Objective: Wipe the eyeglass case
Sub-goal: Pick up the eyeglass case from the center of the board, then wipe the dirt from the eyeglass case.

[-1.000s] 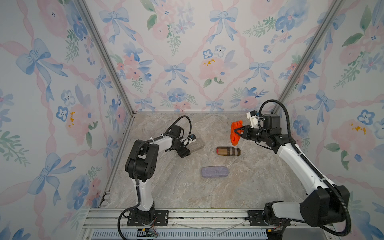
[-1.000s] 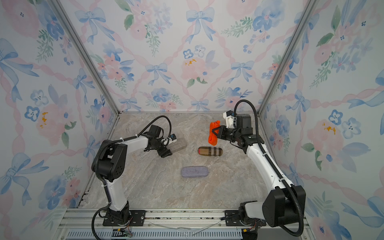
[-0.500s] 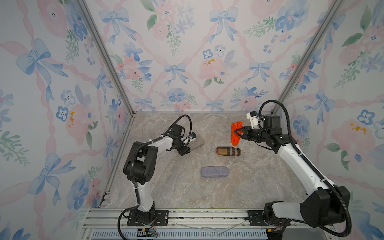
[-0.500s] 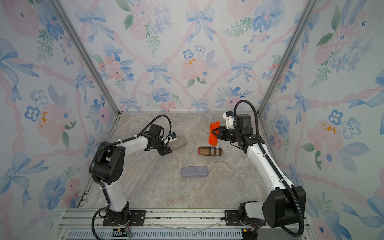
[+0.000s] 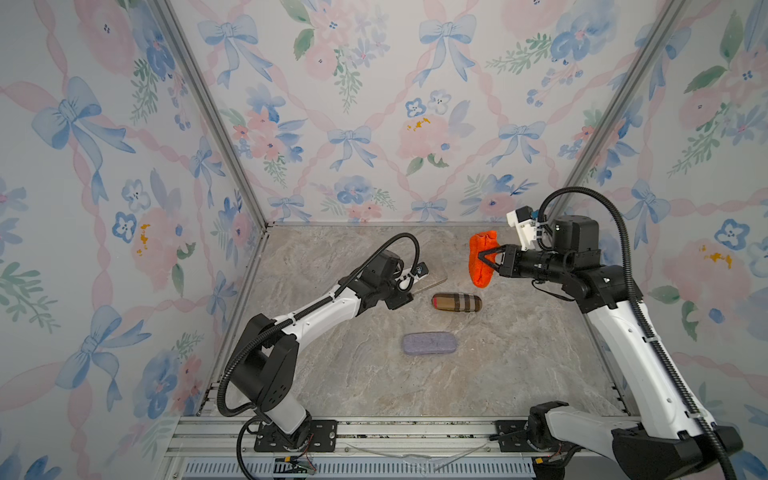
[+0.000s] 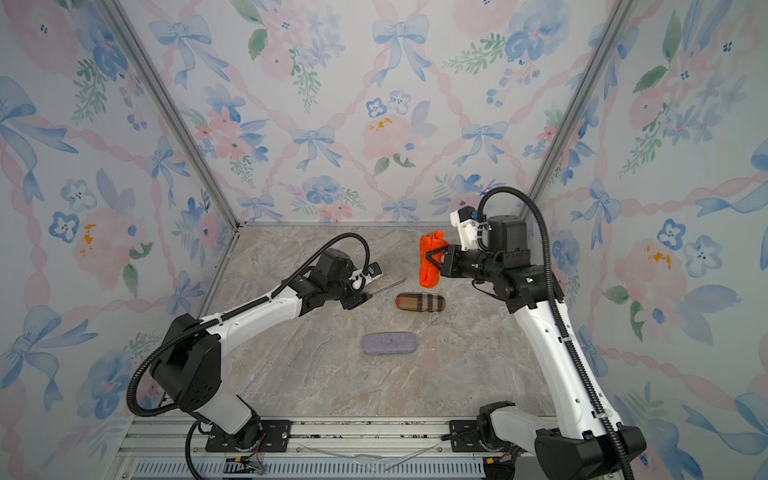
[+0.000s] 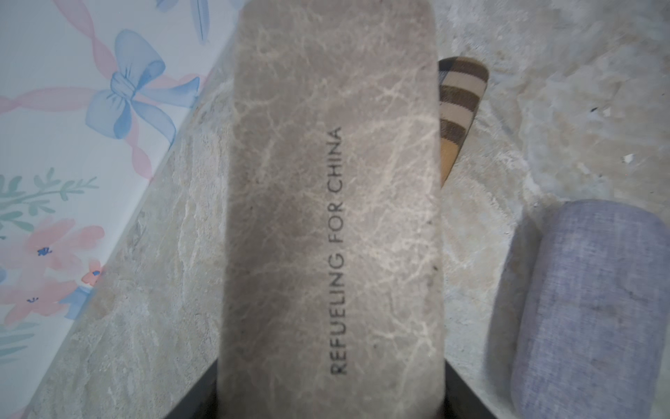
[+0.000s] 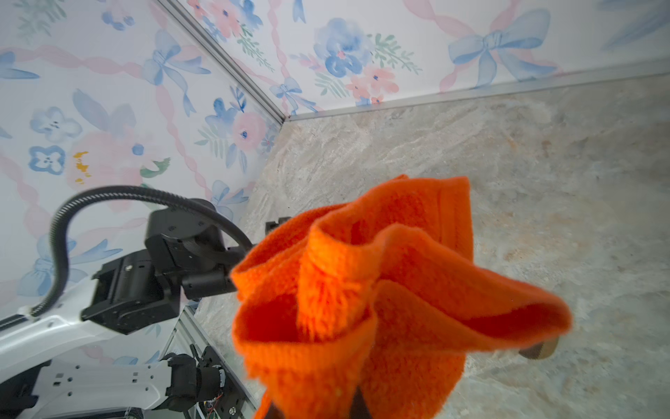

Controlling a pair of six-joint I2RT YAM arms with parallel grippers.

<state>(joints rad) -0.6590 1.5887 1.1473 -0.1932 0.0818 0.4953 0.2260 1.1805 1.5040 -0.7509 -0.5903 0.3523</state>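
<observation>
The left wrist view is showing me lettering on the marbled eyeglass case [image 7: 290,181], clamped in the left fingers [image 7: 458,404]. Both top views are giving only its thin edge, beside the plaid case [image 5: 456,302]. The right fingers [image 5: 490,252] are pinching the orange cloth [image 5: 480,276] near the back edge of the table [image 5: 498,374], and room is lying open around the grey case [image 5: 430,344].

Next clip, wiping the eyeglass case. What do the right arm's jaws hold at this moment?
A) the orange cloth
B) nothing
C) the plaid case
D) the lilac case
A: the right gripper has its jaws pinched shut on the orange cloth, while the plaid case and the lilac case lie untouched on the table.
</observation>
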